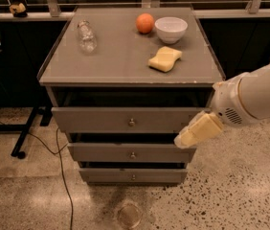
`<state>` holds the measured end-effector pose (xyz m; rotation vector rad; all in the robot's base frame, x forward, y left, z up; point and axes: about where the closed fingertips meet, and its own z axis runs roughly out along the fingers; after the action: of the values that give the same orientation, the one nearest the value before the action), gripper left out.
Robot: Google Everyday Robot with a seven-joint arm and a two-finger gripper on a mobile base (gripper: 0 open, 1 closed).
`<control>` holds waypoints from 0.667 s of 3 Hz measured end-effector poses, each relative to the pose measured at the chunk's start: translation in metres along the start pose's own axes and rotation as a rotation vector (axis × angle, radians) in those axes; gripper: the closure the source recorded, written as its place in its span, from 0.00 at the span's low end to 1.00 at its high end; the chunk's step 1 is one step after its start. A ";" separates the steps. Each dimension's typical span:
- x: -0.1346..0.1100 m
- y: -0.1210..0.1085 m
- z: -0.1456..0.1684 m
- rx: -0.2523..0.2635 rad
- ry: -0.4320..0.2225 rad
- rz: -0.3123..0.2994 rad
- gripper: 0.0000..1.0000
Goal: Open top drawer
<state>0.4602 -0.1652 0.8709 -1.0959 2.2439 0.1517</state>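
The top drawer point(101, 120) is the widest and tallest of three grey drawers under the cabinet top. It has a small round metal knob point(131, 122) at its centre. My gripper point(185, 139) hangs on the white arm at the right. It is in front of the drawer's right end, a little below it and to the right of the knob. It does not touch the knob.
On the cabinet top point(120, 56) lie a clear bottle point(85, 35), an orange point(145, 23), a white bowl point(171, 29) and a yellow sponge point(164, 59). Two narrower drawers point(106, 153) sit below. A cable point(64, 176) and a round glass object point(129, 214) are on the floor.
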 end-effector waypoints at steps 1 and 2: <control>0.005 -0.002 0.029 0.000 0.038 0.057 0.00; -0.003 -0.007 0.050 -0.072 0.061 0.043 0.00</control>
<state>0.4911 -0.1496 0.8346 -1.1034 2.3334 0.2214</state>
